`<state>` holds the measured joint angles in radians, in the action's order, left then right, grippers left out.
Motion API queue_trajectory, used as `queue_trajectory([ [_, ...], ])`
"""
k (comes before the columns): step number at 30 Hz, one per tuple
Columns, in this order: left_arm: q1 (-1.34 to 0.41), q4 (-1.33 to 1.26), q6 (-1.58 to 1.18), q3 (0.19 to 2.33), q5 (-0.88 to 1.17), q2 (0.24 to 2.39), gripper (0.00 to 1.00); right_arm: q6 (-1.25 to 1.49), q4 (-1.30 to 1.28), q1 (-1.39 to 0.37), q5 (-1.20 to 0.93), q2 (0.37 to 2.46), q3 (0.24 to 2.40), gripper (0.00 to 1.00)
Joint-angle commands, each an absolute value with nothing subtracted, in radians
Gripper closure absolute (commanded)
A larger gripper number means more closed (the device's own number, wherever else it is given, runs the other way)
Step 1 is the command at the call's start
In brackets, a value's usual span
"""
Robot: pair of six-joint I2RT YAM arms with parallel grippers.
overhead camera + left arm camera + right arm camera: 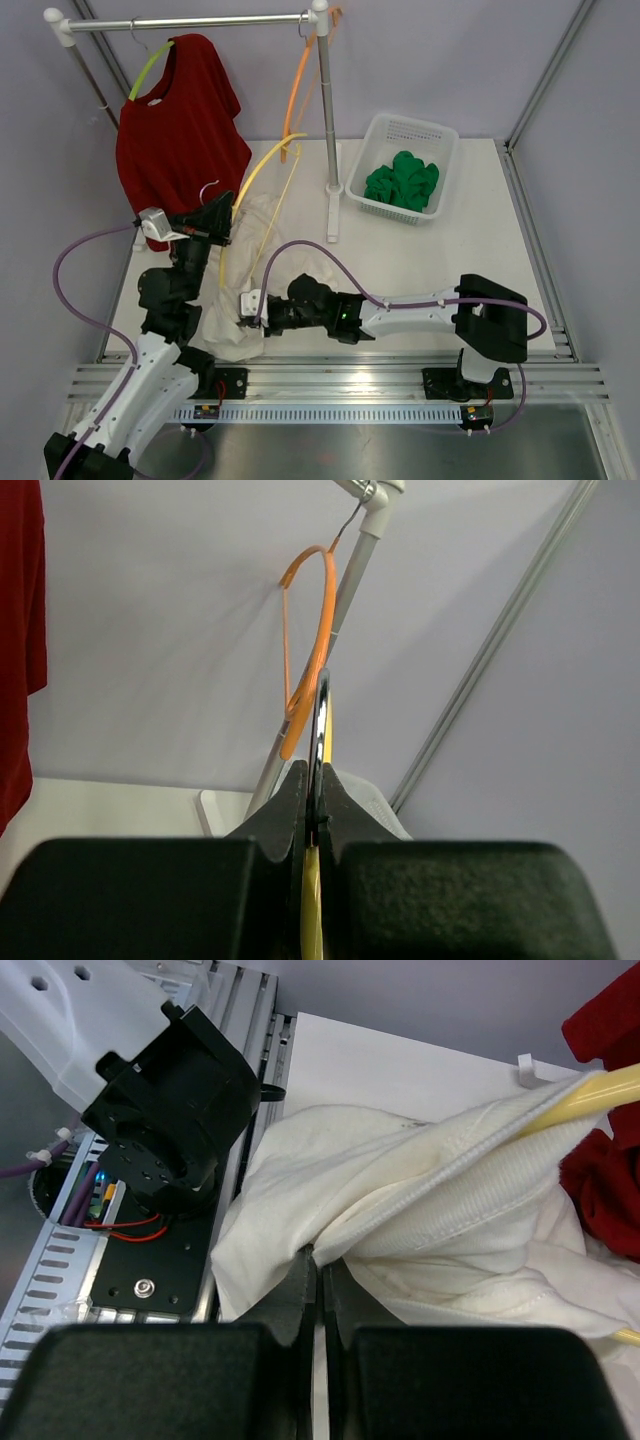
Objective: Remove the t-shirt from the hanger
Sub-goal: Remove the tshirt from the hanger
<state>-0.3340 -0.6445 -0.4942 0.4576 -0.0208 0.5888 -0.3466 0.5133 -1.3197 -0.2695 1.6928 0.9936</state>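
Grips are closed on both arms. The left end effector [218, 212] is squeezed tight on the silver metal hook [321, 720] of the yellow plastic hanger [262, 167]. The right end effector [248, 305] pinches a fold of the crumpled cream cotton t-shirt [228, 328]. The t-shirt lies heaped at the near left of the white bench [440, 260], with part of it draped over the hanger's yellow arm.

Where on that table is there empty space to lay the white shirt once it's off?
The widest bare patch of table lies between the basket, the rack post and the right arm. The left side is crowded: white t-shirt, yellow hanger, left gripper, right gripper.
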Motion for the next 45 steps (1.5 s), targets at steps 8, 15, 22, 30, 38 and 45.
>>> queue_trajectory([
  [8,-0.33,-0.773,-0.508,0.564,-0.29,0.54,1.0,-0.333,0.362,-1.373,-0.298,1.835,0.964,1.0],
  [15,-0.33,-0.798,-0.505,0.528,-0.314,0.453,1.0,-0.313,0.362,-1.373,-0.311,1.796,0.907,0.93],
  [22,-0.33,-0.646,-0.497,0.581,-0.247,0.407,1.0,-0.313,0.379,-1.373,-0.29,1.731,0.9,0.75],
  [30,-0.33,-0.568,-0.494,0.537,-0.247,0.289,1.0,-0.311,0.434,-1.371,-0.318,1.649,0.874,0.34],
  [38,-0.33,-0.522,-0.503,0.532,-0.218,0.229,1.0,-0.279,0.546,-1.373,-0.221,1.569,0.799,0.21],
  [45,-0.33,-0.564,-0.509,0.532,-0.221,0.17,1.0,-0.253,0.736,-1.373,-0.097,1.531,0.691,0.12],
])
